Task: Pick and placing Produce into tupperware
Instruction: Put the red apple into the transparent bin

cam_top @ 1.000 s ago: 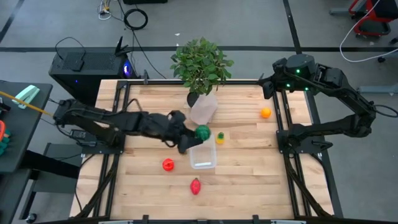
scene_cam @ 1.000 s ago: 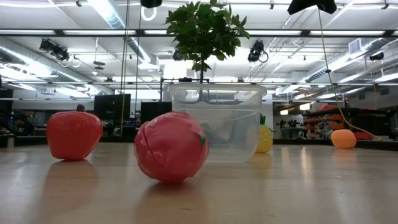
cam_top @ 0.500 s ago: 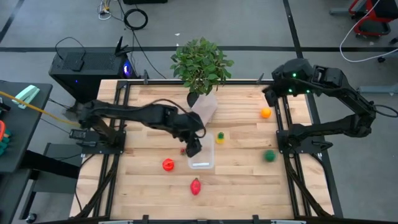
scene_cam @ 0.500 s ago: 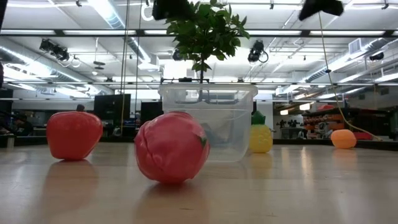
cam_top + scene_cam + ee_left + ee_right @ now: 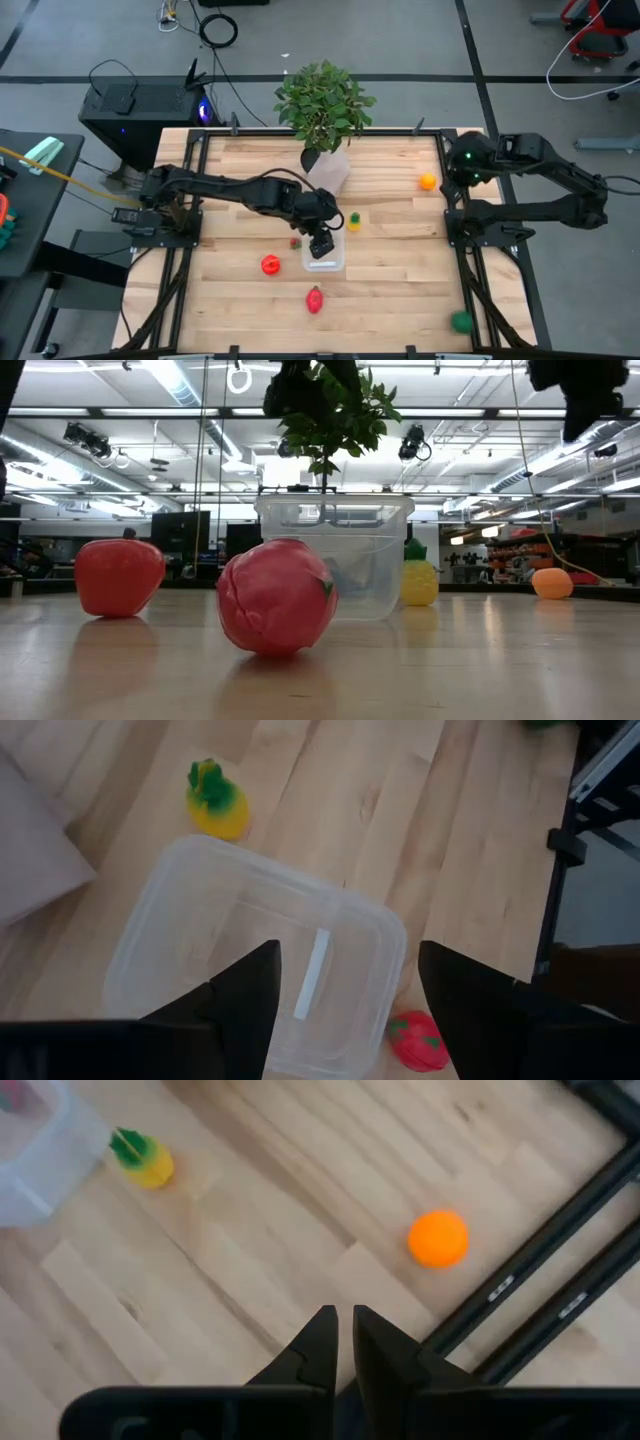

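— Where's the left arm?
— Stretched toward the counter's middle, left gripper (image 5: 321, 243) pointing down, fingers (image 5: 245, 995) spread, nothing between them.
— The right?
— Raised by its own side; right gripper (image 5: 344, 1342) nearly closed, empty.

The green produce (image 5: 460, 321) has rolled to the table's front-right corner.

Clear tub (image 5: 325, 257), orange ball (image 5: 427, 181)

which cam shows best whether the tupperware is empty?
Left wrist view: looks straight down into the tupperware, inside looks empty. High view shows it small, partly under the left gripper. Low view side-on only. Right wrist catches just a corner.
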Robot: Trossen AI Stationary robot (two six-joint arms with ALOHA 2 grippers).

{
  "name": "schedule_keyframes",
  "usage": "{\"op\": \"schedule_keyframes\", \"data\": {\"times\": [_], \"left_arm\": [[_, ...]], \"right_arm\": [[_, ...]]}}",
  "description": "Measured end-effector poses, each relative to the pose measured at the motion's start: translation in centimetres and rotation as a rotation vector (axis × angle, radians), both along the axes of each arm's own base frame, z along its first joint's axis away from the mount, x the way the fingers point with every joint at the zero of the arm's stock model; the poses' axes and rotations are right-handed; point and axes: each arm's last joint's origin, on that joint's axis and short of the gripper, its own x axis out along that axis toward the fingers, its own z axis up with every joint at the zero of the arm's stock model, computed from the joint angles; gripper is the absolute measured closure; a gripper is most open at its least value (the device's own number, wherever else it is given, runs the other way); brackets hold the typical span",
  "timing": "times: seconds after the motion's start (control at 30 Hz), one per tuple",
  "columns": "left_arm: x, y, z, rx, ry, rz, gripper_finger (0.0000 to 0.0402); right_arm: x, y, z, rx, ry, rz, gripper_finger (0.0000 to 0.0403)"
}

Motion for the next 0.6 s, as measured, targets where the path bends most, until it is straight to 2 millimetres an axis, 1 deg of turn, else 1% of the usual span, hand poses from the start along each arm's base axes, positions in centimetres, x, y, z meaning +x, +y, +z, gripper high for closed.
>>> {"op": "schedule_keyframes", "data": {"times": [0.13, 0.23, 0.6], "left_arm": [[-0.1, 0.0, 0.0, 0.002, 0.008, 0.0, 0.0152], [-0.1, 0.1, 0.1, 0.004, 0.004, 0.001, 0.0154], [-0.1, 0.1, 0.1, 0.006, 0.004, 0.001, 0.0154]], "right_arm": [[-0.4, 0.4, -1.9, 0.047, -0.008, -0.014, 0.036], [-0.5, 0.6, -2.6, 0.069, -0.016, -0.021, 0.036], [0.2, 0.6, -2.5, 0.066, -0.081, -0.034, 0.036]]}}
